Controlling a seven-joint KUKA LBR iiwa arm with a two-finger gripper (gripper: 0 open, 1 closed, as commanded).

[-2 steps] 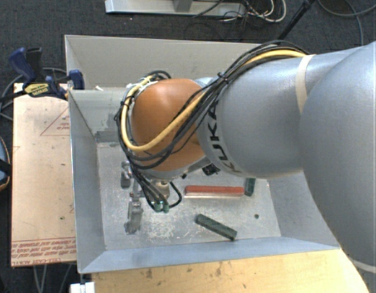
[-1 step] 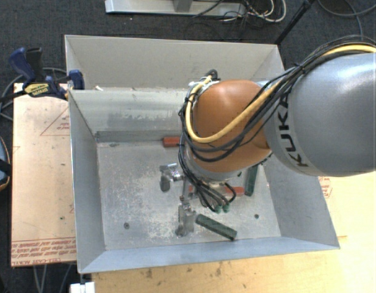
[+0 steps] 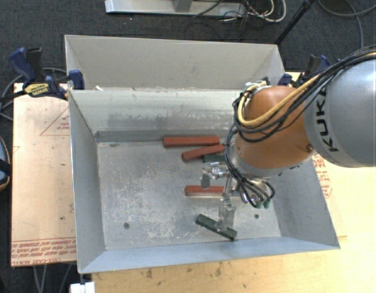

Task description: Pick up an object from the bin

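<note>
Grey metal bin floor carries five loose things: three reddish-brown sticks and two dark bars. Two sticks lie close together towards the far wall, one flat and one slanted just nearer, while the third stick lies mid-floor beside the arm's wrist. The gripper comes down from the right onto the dark bar that lies slanted by the near wall; whether it is released or clenched cannot be told.
</note>
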